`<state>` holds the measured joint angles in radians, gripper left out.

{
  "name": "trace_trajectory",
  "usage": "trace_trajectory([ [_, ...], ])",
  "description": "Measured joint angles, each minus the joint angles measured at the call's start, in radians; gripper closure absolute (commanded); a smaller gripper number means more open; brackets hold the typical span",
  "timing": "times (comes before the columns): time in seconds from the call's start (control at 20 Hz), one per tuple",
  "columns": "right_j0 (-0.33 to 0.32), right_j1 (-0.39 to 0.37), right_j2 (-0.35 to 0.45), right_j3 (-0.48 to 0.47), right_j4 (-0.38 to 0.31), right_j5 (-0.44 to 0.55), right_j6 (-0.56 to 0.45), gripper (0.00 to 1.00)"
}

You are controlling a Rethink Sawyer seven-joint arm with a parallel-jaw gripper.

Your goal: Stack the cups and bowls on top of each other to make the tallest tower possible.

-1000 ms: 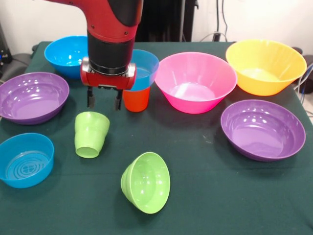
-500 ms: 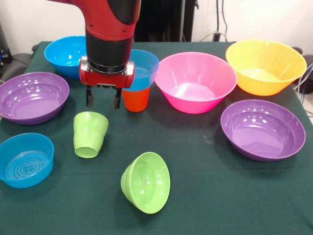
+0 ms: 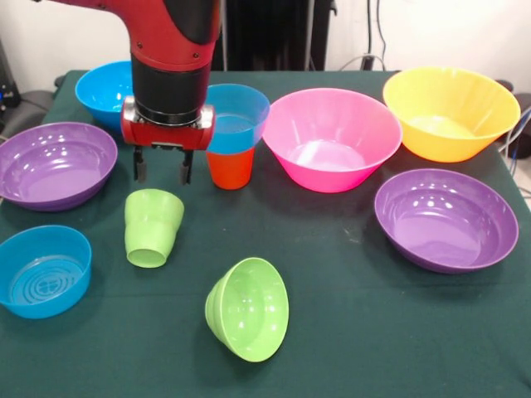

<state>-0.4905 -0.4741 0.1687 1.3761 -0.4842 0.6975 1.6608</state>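
My gripper (image 3: pixel 162 172) hangs open with nothing between its fingers, just above and behind the lime green cup (image 3: pixel 152 227), which rests on the cloth with its narrow end toward the camera. Right of the gripper in the front view an orange cup (image 3: pixel 230 168) stands with a blue bowl (image 3: pixel 239 116) seated on it. A pink bowl (image 3: pixel 332 137) and a yellow-orange bowl (image 3: pixel 450 112) stand further right. Purple bowls sit at the left (image 3: pixel 54 163) and the right (image 3: pixel 446 218). A small lime green bowl (image 3: pixel 247 308) lies tipped on its side in front.
Another blue bowl (image 3: pixel 108 89) stands at the back left, partly behind the arm. A third blue bowl (image 3: pixel 41 270) sits at the front left near the edge of the dark green tablecloth (image 3: pixel 373 332). Cables run along the far right.
The gripper has moved left, still open. The lime green cup has shifted a little to the left. The bowls have not moved.
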Motion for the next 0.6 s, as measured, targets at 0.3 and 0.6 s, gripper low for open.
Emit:
trace_trajectory([
  [0.3,-0.009,0.001,0.013,0.0,-0.024,0.0,0.0,0.0],
  [0.6,-0.014,-0.011,0.029,0.018,-0.027,0.001,0.0,0.0],
])
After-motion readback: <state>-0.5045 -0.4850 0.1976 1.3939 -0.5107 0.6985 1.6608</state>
